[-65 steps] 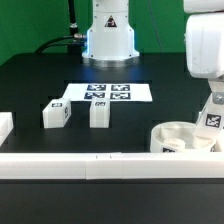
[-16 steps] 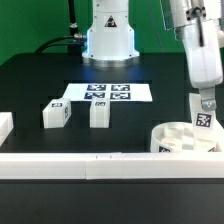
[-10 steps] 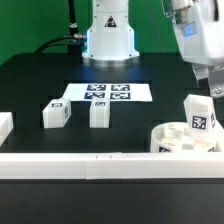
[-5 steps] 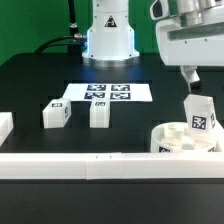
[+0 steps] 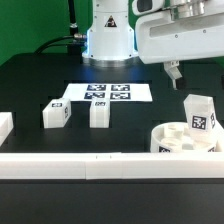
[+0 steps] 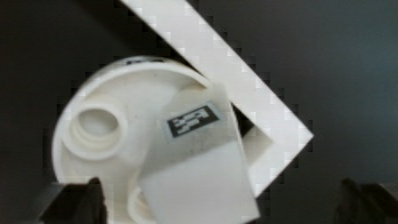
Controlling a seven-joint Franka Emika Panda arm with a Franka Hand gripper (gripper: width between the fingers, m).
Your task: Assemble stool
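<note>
One leg block [image 5: 200, 113] is stood in the seat [image 5: 162, 137], two loose leg blocks [image 5: 55, 114] [image 5: 99, 112] at its nine o'clock are judged unfitted, and the fingers [image 5: 176, 70] are open, empty.

A robotics lab: a white arm base [image 5: 108, 40] on a black table [image 5: 30, 85], the marker board [image 5: 108, 93], a green backdrop [image 5: 30, 22].

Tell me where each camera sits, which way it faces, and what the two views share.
Exterior view: off the arm, low across the table, facing the robot's base; shows the marker board, two loose leg blocks, the seat, and the open gripper.
Wrist view: on the wrist, looking down between its fingers at the seat and the leg block standing in it.
Shared: seat, that leg block, probably the white rail.
</note>
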